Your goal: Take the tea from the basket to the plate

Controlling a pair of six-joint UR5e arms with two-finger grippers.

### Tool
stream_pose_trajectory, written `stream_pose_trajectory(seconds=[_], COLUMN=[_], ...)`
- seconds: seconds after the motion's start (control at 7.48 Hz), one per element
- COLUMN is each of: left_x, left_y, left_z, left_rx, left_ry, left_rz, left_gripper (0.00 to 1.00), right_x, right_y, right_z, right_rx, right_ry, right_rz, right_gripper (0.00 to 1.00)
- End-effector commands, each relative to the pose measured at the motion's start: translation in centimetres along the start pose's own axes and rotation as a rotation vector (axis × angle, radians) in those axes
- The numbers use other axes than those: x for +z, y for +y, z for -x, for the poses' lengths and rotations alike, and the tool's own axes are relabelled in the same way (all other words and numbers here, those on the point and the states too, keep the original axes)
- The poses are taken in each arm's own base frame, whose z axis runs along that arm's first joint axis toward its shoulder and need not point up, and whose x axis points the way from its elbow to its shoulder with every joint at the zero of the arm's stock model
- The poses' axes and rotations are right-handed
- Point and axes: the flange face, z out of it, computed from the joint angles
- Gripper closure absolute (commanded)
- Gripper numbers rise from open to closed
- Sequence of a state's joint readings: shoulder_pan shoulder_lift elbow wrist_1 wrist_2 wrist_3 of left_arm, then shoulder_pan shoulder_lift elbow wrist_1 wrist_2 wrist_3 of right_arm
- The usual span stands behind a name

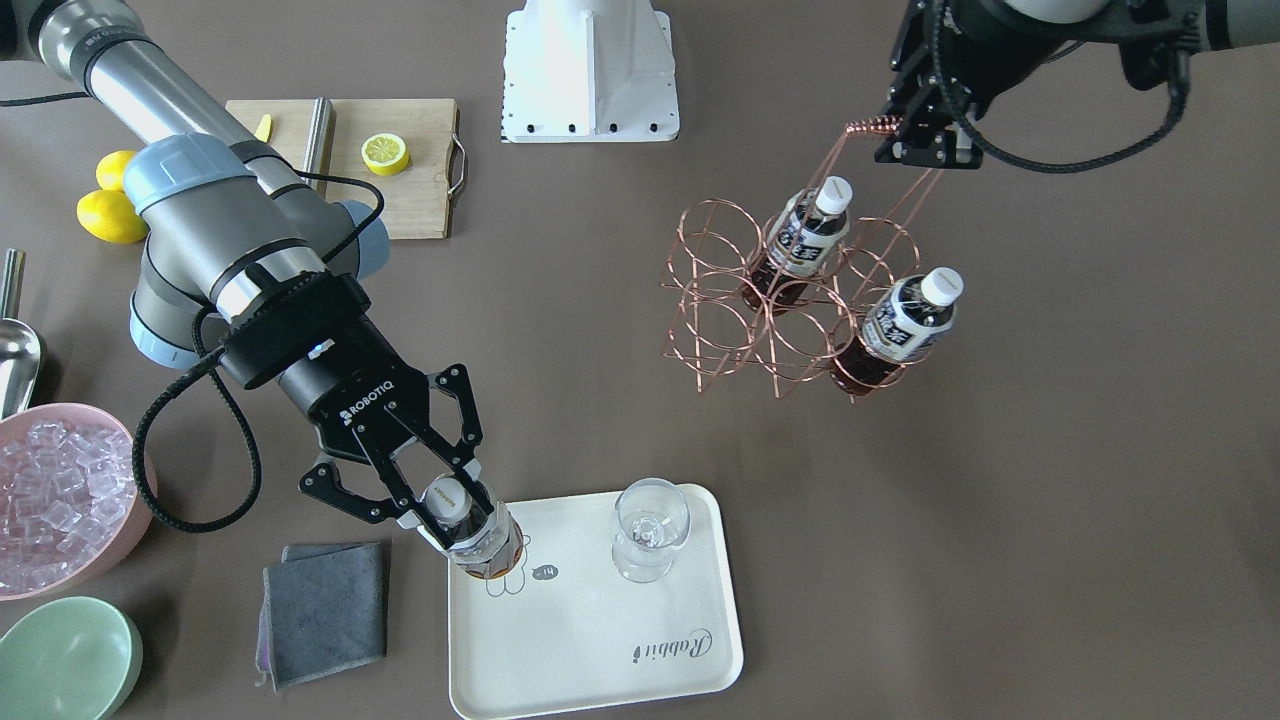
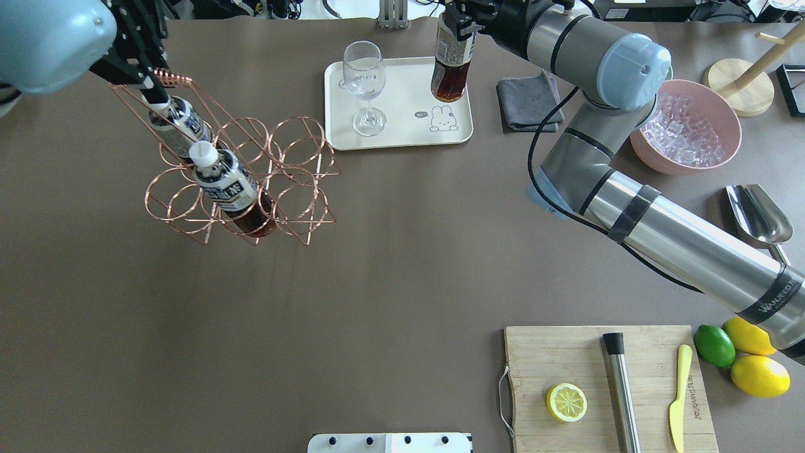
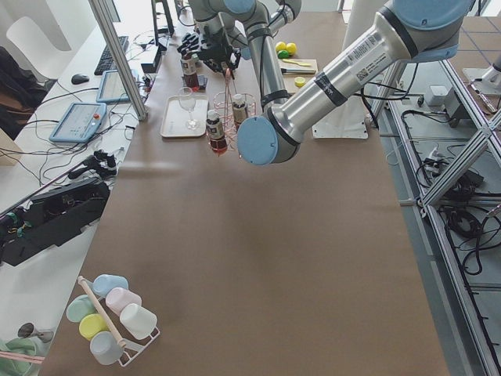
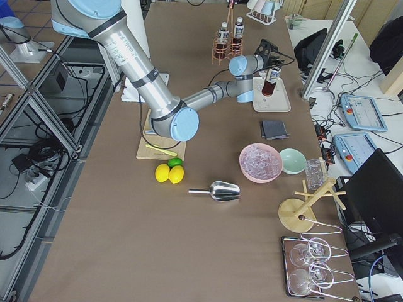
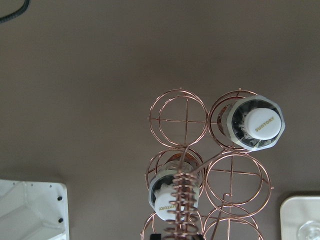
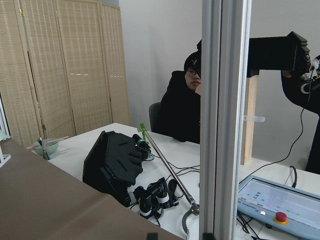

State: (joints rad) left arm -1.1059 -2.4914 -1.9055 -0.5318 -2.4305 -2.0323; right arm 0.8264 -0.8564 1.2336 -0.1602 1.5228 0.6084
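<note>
My right gripper (image 1: 455, 505) is shut on a tea bottle (image 1: 482, 545) near its white cap. It holds the bottle tilted, with its base at the corner of the cream plate (image 1: 600, 640) beside the bear drawing; whether the base touches I cannot tell. The overhead view shows the same bottle (image 2: 450, 69) and plate (image 2: 402, 94). My left gripper (image 1: 915, 135) is shut on the coiled handle of the copper wire basket (image 1: 790, 300). Two more tea bottles (image 1: 808, 235) (image 1: 905, 325) stand in the basket's cells, also seen from the left wrist (image 5: 255, 124).
A wine glass (image 1: 648, 530) stands on the plate. A grey cloth (image 1: 325, 610), a pink bowl of ice (image 1: 60, 500) and a mint bowl (image 1: 65, 660) lie beside the plate. A wooden board (image 1: 385, 165) with a lemon half and a metal scoop (image 1: 15, 350) are nearer the robot.
</note>
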Motion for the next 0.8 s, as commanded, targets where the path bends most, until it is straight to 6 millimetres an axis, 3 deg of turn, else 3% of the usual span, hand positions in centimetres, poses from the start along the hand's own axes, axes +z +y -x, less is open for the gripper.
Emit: stream_pose_trajectory(seconds=[0.0, 0.27, 0.4, 0.67], left_x=[-3.4, -3.2, -2.4, -3.1], left_y=[-11.5, -15.9, -17.4, -25.0], left_z=[-6.3, -9.3, -10.3, -15.1], left_rx=[-0.014, 0.015, 0.042, 0.048], left_ry=[0.007, -0.033, -0.05, -0.042], left_rz=[-0.067, -0.071, -0.072, -0.1], left_gripper=[1.0, 1.0, 1.0, 1.0], right_x=[1.3, 1.4, 1.5, 1.5], right_y=[1.5, 5.9, 6.4, 7.8], right_z=[-0.2, 0.4, 0.9, 1.1], right_rx=[0.009, 0.025, 0.028, 0.031], right_ry=[0.037, 0.038, 0.05, 0.046], right_rz=[-0.004, -0.057, -0.065, -0.058], right_gripper=[1.0, 1.0, 1.0, 1.0])
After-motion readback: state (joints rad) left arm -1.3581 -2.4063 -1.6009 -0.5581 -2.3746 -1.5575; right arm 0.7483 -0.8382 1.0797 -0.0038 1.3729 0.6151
